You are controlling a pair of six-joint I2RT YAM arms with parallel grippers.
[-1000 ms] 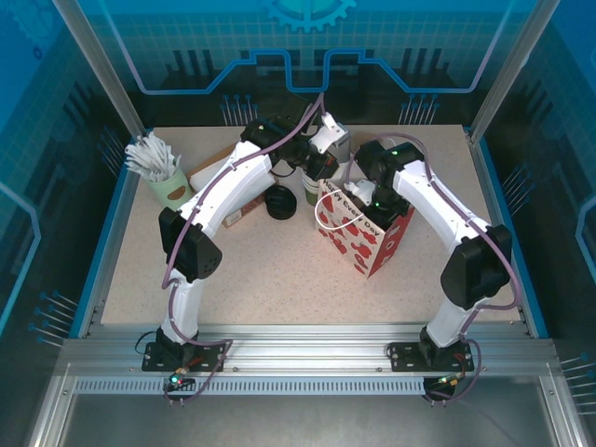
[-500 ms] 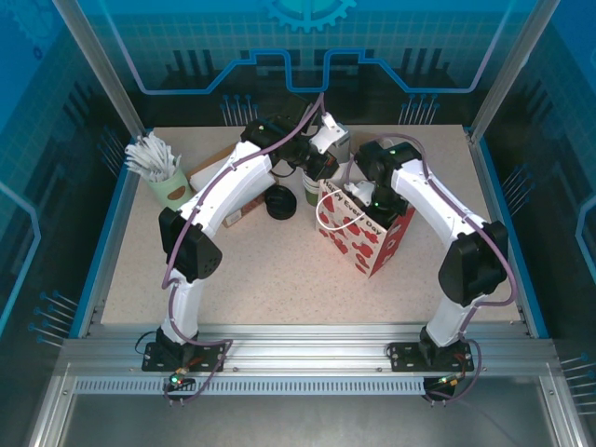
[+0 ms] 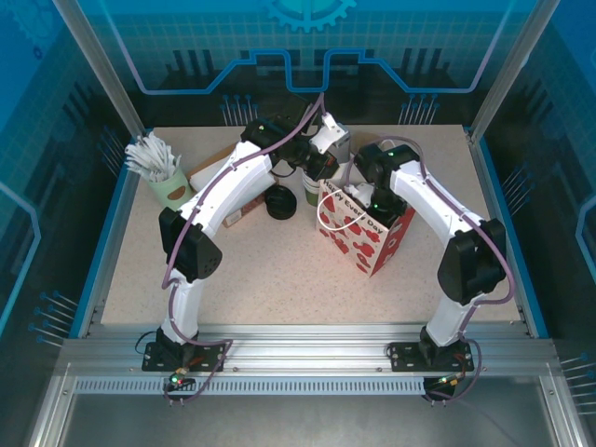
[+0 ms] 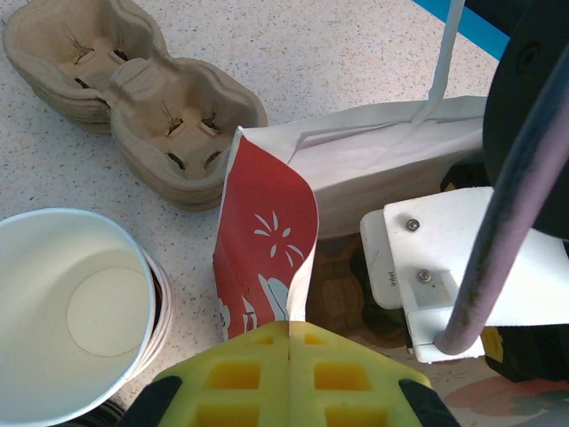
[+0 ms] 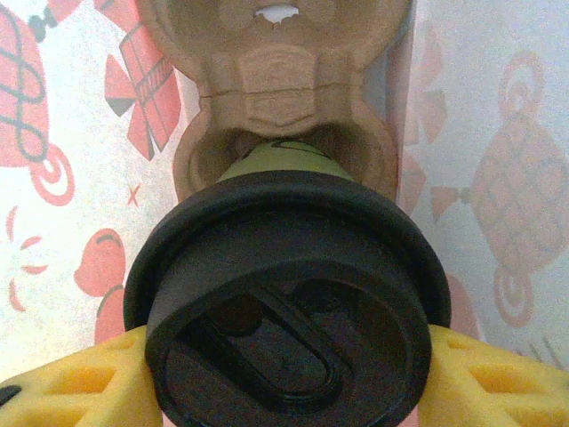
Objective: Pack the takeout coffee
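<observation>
Above the table (image 3: 279, 270), left gripper (image 4: 290, 334) pinching the bag (image 4: 267, 222), our right gripper (image 5: 284, 374) clasps the takeout coffee (image 5: 284, 294), liable to miss the carrier (image 5: 276, 80) and tip.

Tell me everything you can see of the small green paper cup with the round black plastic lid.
The small green paper cup is closed by a round black plastic lid with a raised oval sip slot. The yellow fingers of the right gripper clamp it at the lid's sides. It is inside the white paper bag with red prints, its base at a well of the brown pulp carrier; whether seated is unclear.
</observation>
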